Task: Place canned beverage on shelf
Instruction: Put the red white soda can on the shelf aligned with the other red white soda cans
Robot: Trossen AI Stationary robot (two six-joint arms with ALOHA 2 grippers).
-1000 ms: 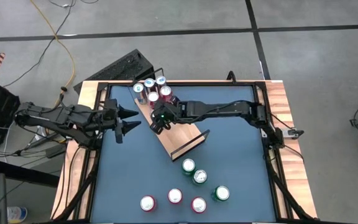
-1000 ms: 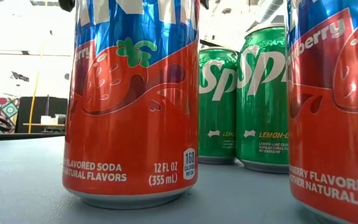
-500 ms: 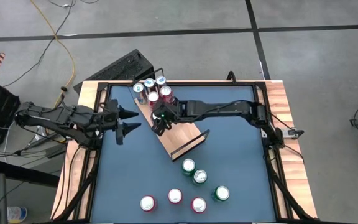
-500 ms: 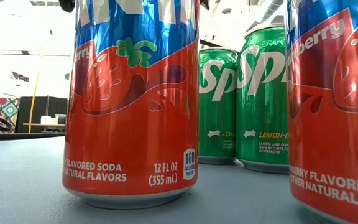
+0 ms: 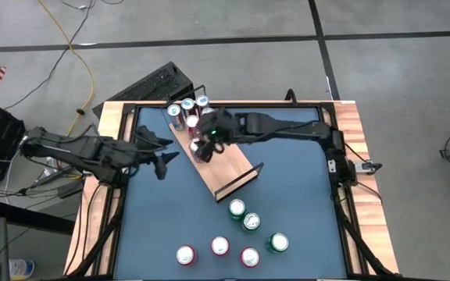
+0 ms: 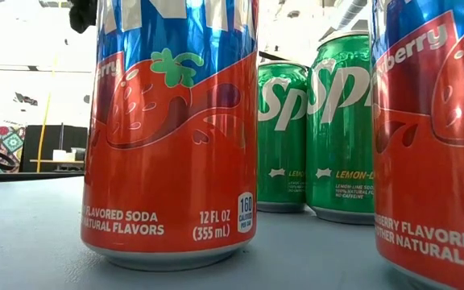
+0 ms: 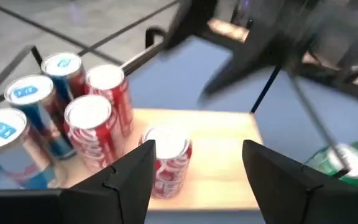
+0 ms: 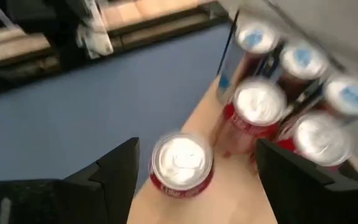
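A robotics lab or test workshop is showing here, not a home. A blue-topped table (image 5: 287,203) with light-wood edging is standing on a bare grey concrete floor (image 5: 397,70), loose cables (image 5: 76,55) are trailing across it, and a large black box-like object is lying on the ground. Beyond the table, the low view is probably catching desks.

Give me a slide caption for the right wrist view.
Right gripper, jaws open, above a red can standing on the shelf beside five other cans.

A red-and-white can (image 8: 181,163) stands upright on the light-wood shelf (image 5: 237,165), just beside five other upright cans (image 5: 190,112).
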